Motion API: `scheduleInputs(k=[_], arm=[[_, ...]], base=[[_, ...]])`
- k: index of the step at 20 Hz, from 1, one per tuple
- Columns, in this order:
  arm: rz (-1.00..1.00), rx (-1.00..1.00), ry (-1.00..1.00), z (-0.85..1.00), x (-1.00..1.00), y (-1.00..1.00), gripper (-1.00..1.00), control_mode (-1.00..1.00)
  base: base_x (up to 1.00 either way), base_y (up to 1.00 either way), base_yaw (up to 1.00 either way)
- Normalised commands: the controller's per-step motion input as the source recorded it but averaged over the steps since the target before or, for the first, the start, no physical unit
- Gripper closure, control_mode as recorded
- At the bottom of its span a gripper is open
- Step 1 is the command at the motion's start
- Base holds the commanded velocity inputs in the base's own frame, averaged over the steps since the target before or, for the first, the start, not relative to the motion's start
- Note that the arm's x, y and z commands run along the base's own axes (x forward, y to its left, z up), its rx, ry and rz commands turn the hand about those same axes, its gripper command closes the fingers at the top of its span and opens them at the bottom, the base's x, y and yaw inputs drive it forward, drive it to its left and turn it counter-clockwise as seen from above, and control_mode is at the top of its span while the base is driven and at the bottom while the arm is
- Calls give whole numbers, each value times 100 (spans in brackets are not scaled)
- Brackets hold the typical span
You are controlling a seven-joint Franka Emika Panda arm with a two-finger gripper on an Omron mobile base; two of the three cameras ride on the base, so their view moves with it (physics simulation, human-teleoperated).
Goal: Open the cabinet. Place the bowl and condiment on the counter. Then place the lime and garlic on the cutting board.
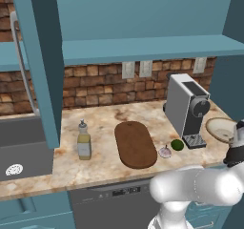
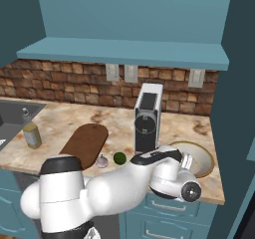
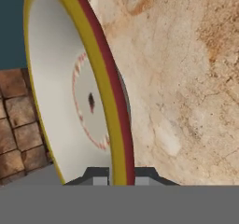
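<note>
The cabinet (image 1: 35, 70) door stands open above the counter (image 1: 105, 128). The cutting board (image 1: 135, 143) lies bare; the bottle (image 1: 84, 140) stands left of it. My gripper (image 3: 119, 178) pinches the rim of the bowl (image 2: 199, 159) beside the coffee machine (image 1: 188, 109). The lime (image 1: 177, 144) and garlic (image 1: 165, 151) lie between the board and the machine.

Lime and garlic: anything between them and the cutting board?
Nothing visible. The lime and garlic lie on the counter just off the cutting board's right end, with bare counter between; the coffee machine stands behind them, off that path.
</note>
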Motion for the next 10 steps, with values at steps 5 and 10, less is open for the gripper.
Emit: scheduleInputs(k=[5, 10], arm=[[4, 1, 0, -14, 13, -3, 100, -100], [4, 1, 0, -11, 17, 0, -100, -100]], base=[[0, 0, 0], [0, 0, 0]])
